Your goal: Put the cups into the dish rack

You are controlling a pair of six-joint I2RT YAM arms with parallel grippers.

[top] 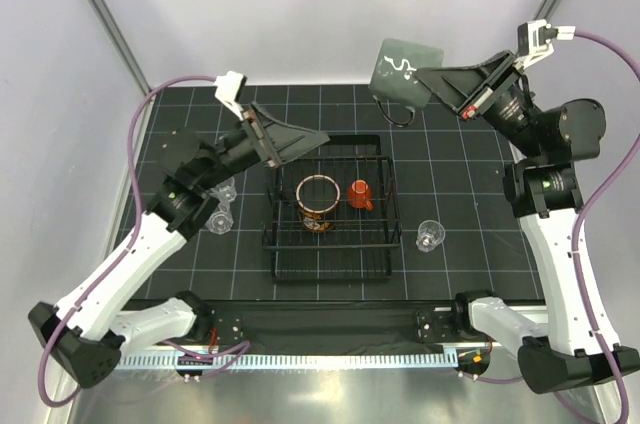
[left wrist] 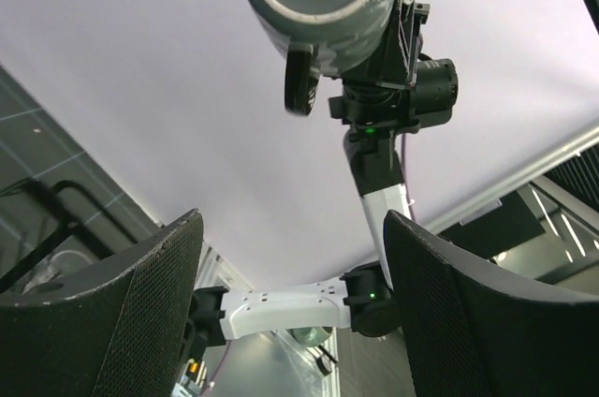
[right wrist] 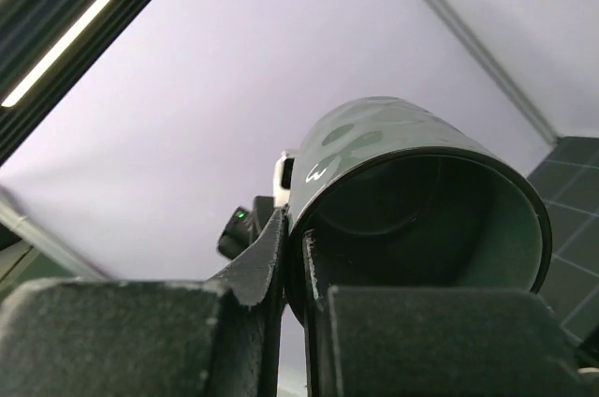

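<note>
Your right gripper [right wrist: 295,261] is clamped on the glossy grey-green cup [right wrist: 412,200], rim pinched between its fingers; your left gripper [left wrist: 295,308] is spread wide, empty.

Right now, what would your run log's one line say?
right gripper: holding grey-green cup | left gripper: open, empty | dish rack: large mug, orange cup | table: three clear cups
</note>
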